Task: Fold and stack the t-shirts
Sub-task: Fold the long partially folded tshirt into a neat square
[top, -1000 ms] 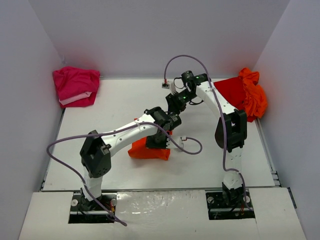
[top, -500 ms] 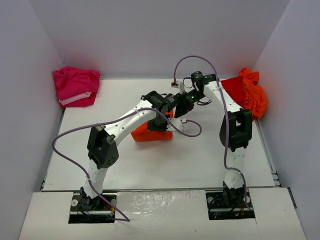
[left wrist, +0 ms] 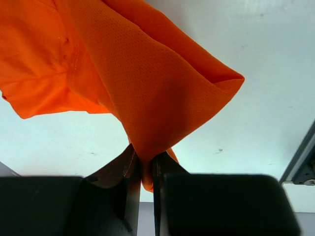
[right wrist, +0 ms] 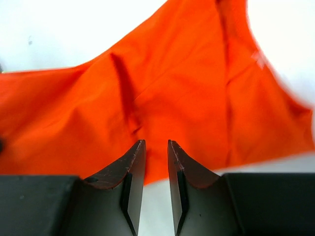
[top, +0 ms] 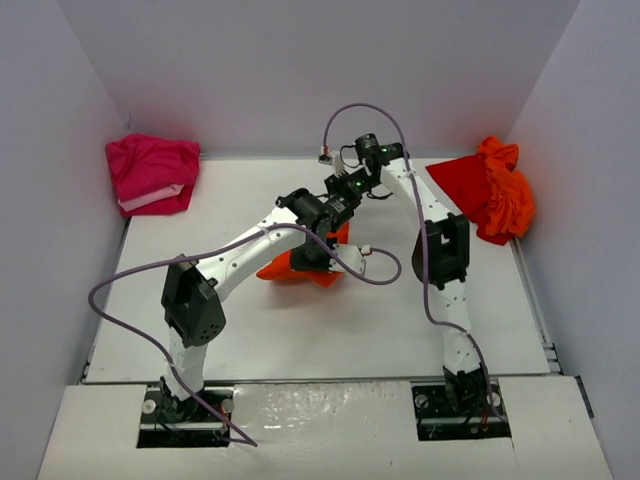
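Since a second ago, the orange t-shirt (top: 288, 268) has travelled from the near middle of the table (top: 400, 320) toward 12 o'clock, carried by the left arm, and the right arm has swung out toward 2 o'clock and come back over it.

I judge the job as early. A magenta t-shirt (top: 150, 170) lies folded in the 10 o'clock corner, a flat, squarish packet. A red t-shirt (top: 458, 180) and another orange one (top: 510, 195) sit crumpled together at 2 o'clock, untouched. Nothing is stacked yet.

At table centre, the orange t-shirt I'm working on is bunched. Its long axis runs roughly from 8 to 2 o'clock, with the lifted end pointing toward 2.

My left gripper (left wrist: 146, 164) is clamped on a fold of that cloth, which hangs draped from the pinch. My right gripper (right wrist: 156, 147) hovers over the same shirt, jaws a narrow slit apart with nothing between them.
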You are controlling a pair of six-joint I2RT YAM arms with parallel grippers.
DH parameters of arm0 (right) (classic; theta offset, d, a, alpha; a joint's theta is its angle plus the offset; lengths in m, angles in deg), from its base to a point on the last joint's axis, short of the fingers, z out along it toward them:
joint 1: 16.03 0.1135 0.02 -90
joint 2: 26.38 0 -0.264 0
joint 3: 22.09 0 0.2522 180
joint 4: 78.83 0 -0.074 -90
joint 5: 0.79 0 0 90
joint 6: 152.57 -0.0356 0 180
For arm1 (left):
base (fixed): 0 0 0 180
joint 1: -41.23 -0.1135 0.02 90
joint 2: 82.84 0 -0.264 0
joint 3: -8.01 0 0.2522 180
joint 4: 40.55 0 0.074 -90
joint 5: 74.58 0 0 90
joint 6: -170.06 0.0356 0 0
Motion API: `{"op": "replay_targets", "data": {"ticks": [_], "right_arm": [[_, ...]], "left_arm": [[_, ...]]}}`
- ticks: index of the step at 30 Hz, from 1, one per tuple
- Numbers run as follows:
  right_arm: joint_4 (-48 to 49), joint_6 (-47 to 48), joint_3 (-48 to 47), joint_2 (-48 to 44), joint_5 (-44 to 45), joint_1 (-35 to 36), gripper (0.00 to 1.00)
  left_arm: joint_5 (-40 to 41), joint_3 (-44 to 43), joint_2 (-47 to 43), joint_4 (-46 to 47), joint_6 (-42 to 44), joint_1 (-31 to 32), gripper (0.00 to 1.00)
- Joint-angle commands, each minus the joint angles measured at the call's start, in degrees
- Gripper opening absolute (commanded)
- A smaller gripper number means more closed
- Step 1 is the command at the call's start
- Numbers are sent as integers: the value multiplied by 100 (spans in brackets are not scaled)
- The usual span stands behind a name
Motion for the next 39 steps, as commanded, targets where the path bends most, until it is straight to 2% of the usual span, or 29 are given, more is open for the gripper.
{"op": "replay_targets", "data": {"ticks": [1,2,4,7,13,17,21,25,31,39], "right_arm": [[-51,-488,-925,855,2,134,21],[-55,-604,-1131,1092,-35,169,21],[-51,-537,-846,1153,-38,282,20],[-37,-236,-100,957,79,532,19],[-29,358,2086,-64,1,669,18],[-32,560,2853,-483,30,698,19],[-1,705,3037,-555,30,704,19],[76,636,2794,-602,75,704,17],[71,600,2483,-1084,415,679,24],[26,562,2197,-1850,823,670,28]], "left_arm": [[-59,315,-837,-180,-321,248,0],[-41,451,-926,-169,-383,313,0],[-68,565,-1011,-184,-491,370,0],[-84,637,-1110,-240,-591,464,0],[-172,485,-1201,-461,-702,586,0],[-174,233,-1156,-584,-692,632,0],[-146,182,-972,-558,-569,625,0],[-358,114,-618,-617,-449,635,0],[-669,173,-390,-682,-336,710,0],[-809,293,-300,-726,-274,873,0]]}}
